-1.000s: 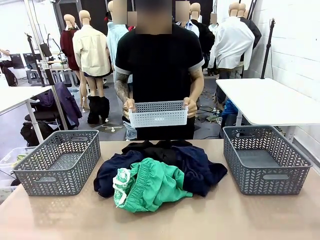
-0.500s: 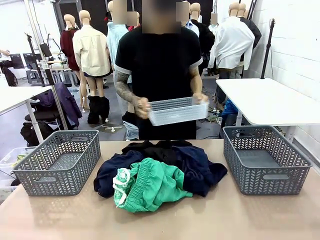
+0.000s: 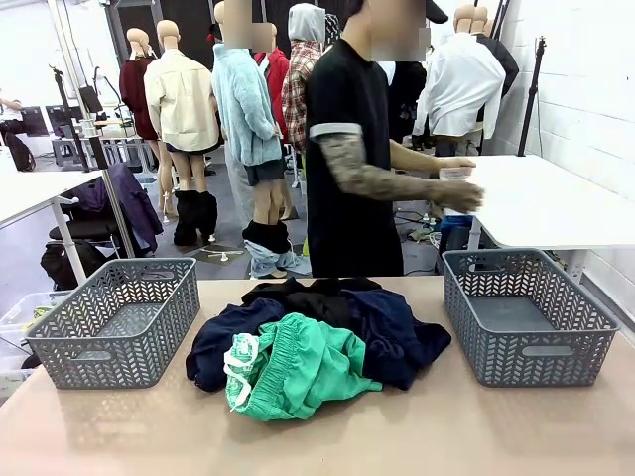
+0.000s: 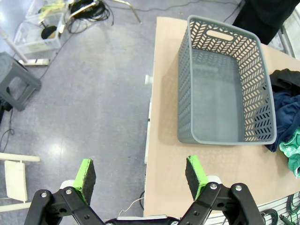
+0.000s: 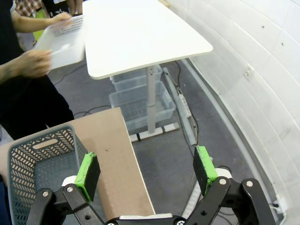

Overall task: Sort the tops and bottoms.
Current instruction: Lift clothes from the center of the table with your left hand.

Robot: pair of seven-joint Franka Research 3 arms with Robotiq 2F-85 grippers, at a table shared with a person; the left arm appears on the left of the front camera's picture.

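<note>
a: so, where are the bottoms lying?

b: the bright green trousers (image 3: 303, 369) are lying crumpled at the near side of the clothes pile (image 3: 392, 332). their gathered elastic waistband is showing as a ruffled band. they are resting partly on the pile's dark navy cloth, on top and in open sight.

a: and what is sitting around the pile?

b: the left grey basket (image 3: 99, 362) is standing to the robot's left of the pile and the right grey basket (image 3: 541, 365) to its right, both apart from it. both are looking like hard plastic, rectangular, with herringbone cut-outs in the walls and slot handles. the tan table (image 3: 446, 431) is showing smooth and matte around the pile.

a: is anybody standing close?

b: beyond the pile a person (image 3: 347, 188) in a black t-shirt is standing side-on. a hand (image 3: 458, 194) is reaching with a white perforated tray (image 5: 65, 40) to a white table (image 3: 541, 203), off to the pile's far right.

a: and the grippers?

b: the left gripper (image 4: 140, 172) is hanging with its jaws spread wide and gripping nothing. it is out past the left grey basket from the pile, over the table edge and the grey floor (image 4: 70, 93). the right gripper (image 5: 146, 168) is gaping just as wide and empty, out past the right grey basket from the pile, near a white brick wall (image 5: 262, 70).
</note>
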